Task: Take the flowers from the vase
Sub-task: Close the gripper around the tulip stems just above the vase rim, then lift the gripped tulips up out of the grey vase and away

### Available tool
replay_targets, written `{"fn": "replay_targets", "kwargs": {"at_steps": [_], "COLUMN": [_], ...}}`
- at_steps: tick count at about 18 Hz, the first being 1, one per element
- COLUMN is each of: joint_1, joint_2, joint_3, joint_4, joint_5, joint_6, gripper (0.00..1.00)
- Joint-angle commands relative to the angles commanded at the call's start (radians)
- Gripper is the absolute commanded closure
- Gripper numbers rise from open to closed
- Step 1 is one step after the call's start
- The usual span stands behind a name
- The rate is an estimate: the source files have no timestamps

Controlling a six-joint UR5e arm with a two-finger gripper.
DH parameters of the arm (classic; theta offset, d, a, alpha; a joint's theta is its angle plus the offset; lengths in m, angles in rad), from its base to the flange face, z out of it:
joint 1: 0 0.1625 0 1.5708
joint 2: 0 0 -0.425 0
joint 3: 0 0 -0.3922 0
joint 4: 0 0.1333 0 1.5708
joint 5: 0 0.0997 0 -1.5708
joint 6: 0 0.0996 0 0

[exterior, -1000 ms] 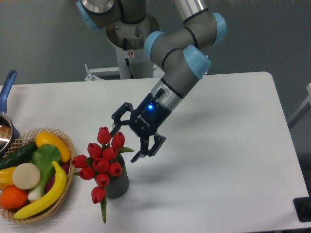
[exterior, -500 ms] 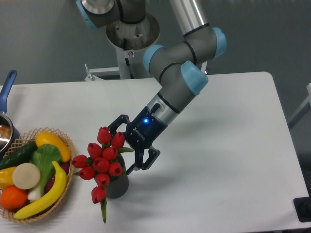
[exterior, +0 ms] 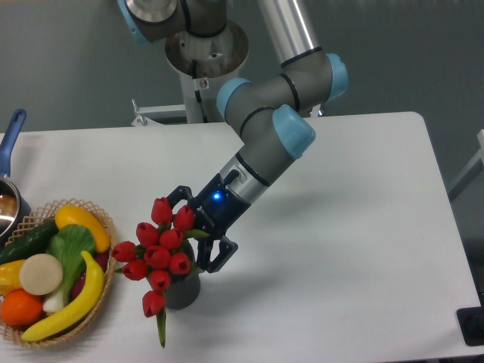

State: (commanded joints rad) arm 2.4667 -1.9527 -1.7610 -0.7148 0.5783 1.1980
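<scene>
Red flowers (exterior: pixel 160 253) stand in the vase (exterior: pixel 184 288) just right of the wicker basket (exterior: pixel 102 302), and your end effector (exterior: pixel 198 231), fingers spread and grasping nothing, straddles the bunch's right side, apparently positioned to clamp it.

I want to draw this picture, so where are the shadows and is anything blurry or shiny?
In the camera view, soft light from above throws a faint grey shadow on the table right of the arm and a darker one beside the vase. A small blue light glows on the end effector. The flowers and the basket look a little soft; there is no strong glare.
</scene>
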Motion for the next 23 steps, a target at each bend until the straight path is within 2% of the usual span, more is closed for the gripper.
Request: {"fn": "replay_targets", "kwargs": {"at_steps": [4, 9, 16, 19, 23], "joint_1": [0.002, 0.005, 0.009, 0.011, 0.011], "joint_2": [-0.002, 0.005, 0.012, 0.044, 0.066], "joint_3": [0.003, 0.0, 0.003, 0.003, 0.005], "joint_4": [0.0, -0.002, -0.002, -0.002, -0.002], "joint_5": [0.0, 0.0, -0.017, -0.044, -0.054], "joint_6": [0.0, -0.003, -0.049, -0.084, -0.109], "gripper": [0.37, 0.46, 0.49, 0.53, 0.53]}}
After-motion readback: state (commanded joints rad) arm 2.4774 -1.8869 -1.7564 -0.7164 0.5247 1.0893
